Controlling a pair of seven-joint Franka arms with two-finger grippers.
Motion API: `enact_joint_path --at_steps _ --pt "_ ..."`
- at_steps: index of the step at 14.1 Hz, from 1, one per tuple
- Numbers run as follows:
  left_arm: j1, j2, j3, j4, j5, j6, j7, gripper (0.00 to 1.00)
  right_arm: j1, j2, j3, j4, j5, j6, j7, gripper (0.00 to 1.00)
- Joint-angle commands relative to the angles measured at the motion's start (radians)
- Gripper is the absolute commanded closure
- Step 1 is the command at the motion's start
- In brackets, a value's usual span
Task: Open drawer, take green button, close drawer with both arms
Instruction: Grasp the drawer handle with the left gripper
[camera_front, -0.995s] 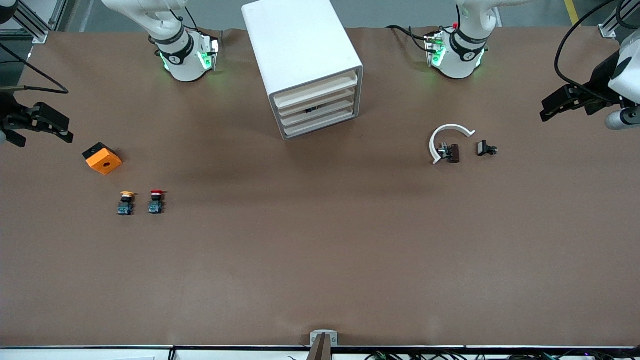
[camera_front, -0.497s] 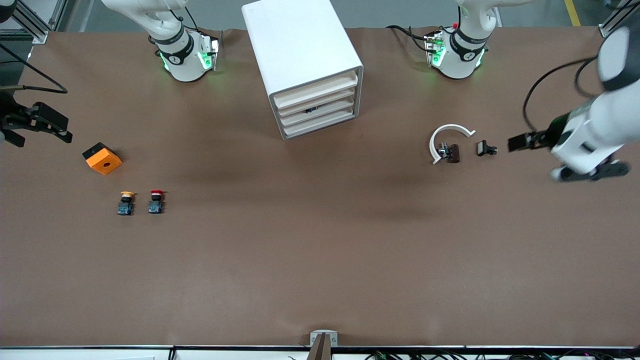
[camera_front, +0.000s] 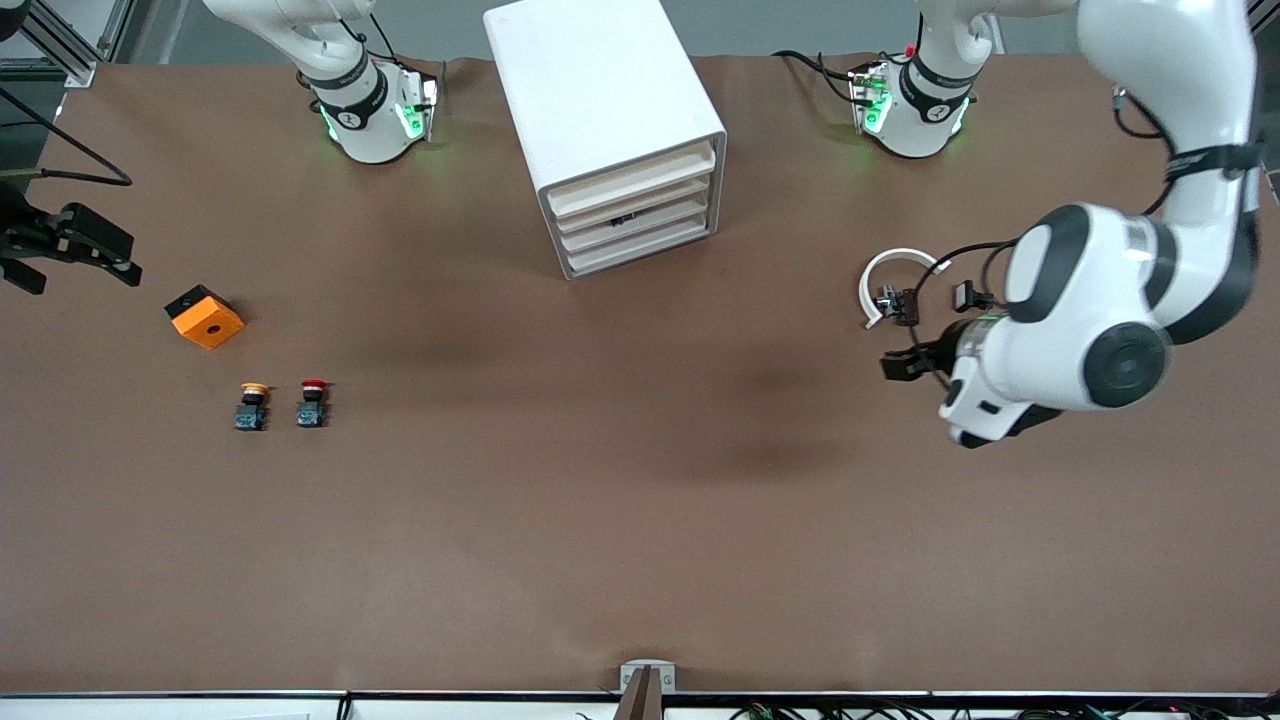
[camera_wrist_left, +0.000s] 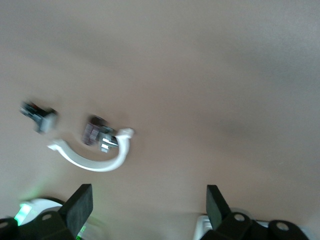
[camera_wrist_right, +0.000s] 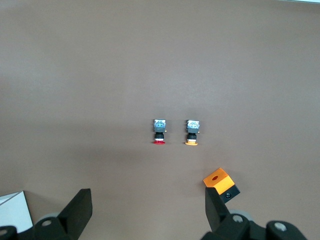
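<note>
Four alike white tray drawers (camera_front: 633, 213) are sitting flush in the cabinet (camera_front: 600, 95), well apart from both empty, spread-jawed grippers: left gripper (camera_front: 898, 365), right gripper (camera_front: 70, 245).

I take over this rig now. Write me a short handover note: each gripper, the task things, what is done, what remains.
Left gripper: open, empty, in the air over bare table, close to the white curved part.
Right gripper: open, empty, waiting at the right arm's end of the table, near the orange block.
Cabinet: all four drawers shut.
Green button: not visible; only the yellow-capped button and the red-capped button lie on the table.
Done: nothing.
Left: open drawer, take button, close drawer.
</note>
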Motion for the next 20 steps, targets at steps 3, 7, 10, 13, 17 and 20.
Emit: enact_joint_path --at_steps 3,7,10,13,17,20 --pt "-0.131 0.138 0.002 0.034 -0.106 0.033 -0.412 0.00 -0.006 0.004 0.001 0.017 0.022 -0.004 -0.006 0.00" --pt "-0.187 0.206 0.003 0.026 -0.342 0.082 -0.558 0.00 -0.005 0.004 -0.001 0.017 0.021 -0.006 -0.008 0.00" --pt "-0.243 0.238 0.000 0.009 -0.374 0.073 -0.748 0.00 -0.006 0.004 -0.001 0.017 0.021 -0.007 -0.008 0.00" --pt "-0.326 0.292 0.000 -0.011 -0.446 0.069 -1.118 0.00 -0.002 0.004 -0.001 0.017 0.021 -0.006 -0.006 0.00" --pt "-0.369 0.373 0.000 -0.011 -0.575 0.058 -1.300 0.00 -0.005 0.004 -0.001 0.017 0.021 -0.006 -0.006 0.00" --pt "-0.378 0.396 0.002 -0.009 -0.681 0.004 -1.386 0.11 0.001 0.004 -0.001 0.015 0.021 -0.007 -0.008 0.00"
